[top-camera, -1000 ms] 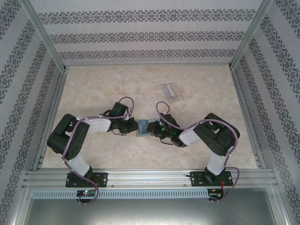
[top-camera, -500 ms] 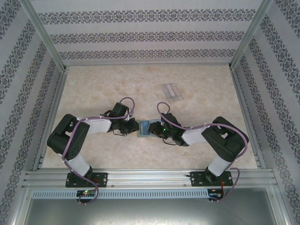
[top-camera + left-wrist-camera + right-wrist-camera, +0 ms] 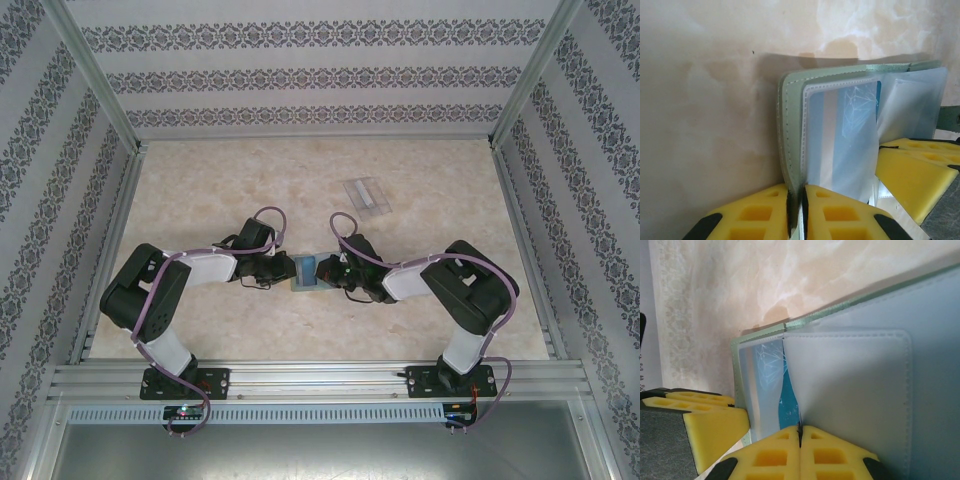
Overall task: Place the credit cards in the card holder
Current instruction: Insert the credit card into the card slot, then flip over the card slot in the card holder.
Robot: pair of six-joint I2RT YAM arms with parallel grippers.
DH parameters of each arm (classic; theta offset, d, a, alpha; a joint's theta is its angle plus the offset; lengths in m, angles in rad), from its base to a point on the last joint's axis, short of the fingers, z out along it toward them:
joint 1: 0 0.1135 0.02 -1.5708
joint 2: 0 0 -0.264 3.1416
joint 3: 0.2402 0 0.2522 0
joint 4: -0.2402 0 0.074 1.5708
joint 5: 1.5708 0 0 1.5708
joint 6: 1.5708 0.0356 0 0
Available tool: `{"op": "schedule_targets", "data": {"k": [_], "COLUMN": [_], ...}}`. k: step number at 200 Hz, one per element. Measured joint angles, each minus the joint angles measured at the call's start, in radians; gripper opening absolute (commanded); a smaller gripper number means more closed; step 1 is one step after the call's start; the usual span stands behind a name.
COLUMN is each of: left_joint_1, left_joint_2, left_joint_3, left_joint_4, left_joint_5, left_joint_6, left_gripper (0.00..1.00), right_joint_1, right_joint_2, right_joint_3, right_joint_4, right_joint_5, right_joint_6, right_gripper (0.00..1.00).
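Your left claw point(image 3: 795, 212) clamps the card holder point(image 3: 789, 130) by its cover; your right claw point(image 3: 800, 442) pinches its clear inner sleeve point(image 3: 850, 385), straight ahead.

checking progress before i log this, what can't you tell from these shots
Card count: in the left wrist view the frosted sleeves of the card holder blur the card inside; any behind it are hidden.
Clear box: too small in the top view to see contents.
Holder's lower edge: covered by the left gripper and cut by the frame's bottom.
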Motion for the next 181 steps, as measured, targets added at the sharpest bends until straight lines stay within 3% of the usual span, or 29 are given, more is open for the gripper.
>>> {"op": "schedule_targets", "data": {"k": [36, 59, 94, 130, 181], "left_joint_1": [-0.001, -0.002, -0.002, -0.002, -0.002], "left_joint_2": [-0.001, -0.034, -0.122, -0.125, -0.077], "left_joint_3": [-0.003, -0.038, -0.064, -0.042, -0.026], "left_joint_4": [0.004, 0.029, 0.005, -0.002, -0.003], "left_joint_5": [-0.001, -0.010, -0.058, -0.070, -0.069], "left_joint_6": [-0.003, -0.021, -0.027, -0.021, -0.021], "left_gripper": [0.25, 0.30, 0.36, 0.37, 0.38], "right_joint_1": [0.000, 0.000, 0.001, 0.000, -0.004], "right_joint_2": [0.003, -0.009, -0.142, -0.274, -0.294], "right_joint_3": [0.010, 0.005, -0.032, -0.067, -0.108], "right_joint_4": [-0.013, -0.017, -0.113, -0.195, -0.274], "right_joint_5": [-0.008, -0.009, 0.007, 0.058, 0.114], "right_joint_6": [-0.023, -0.030, -0.084, -0.150, -0.191], "right_gripper": [0.08, 0.15, 0.23, 0.26, 0.35]}}
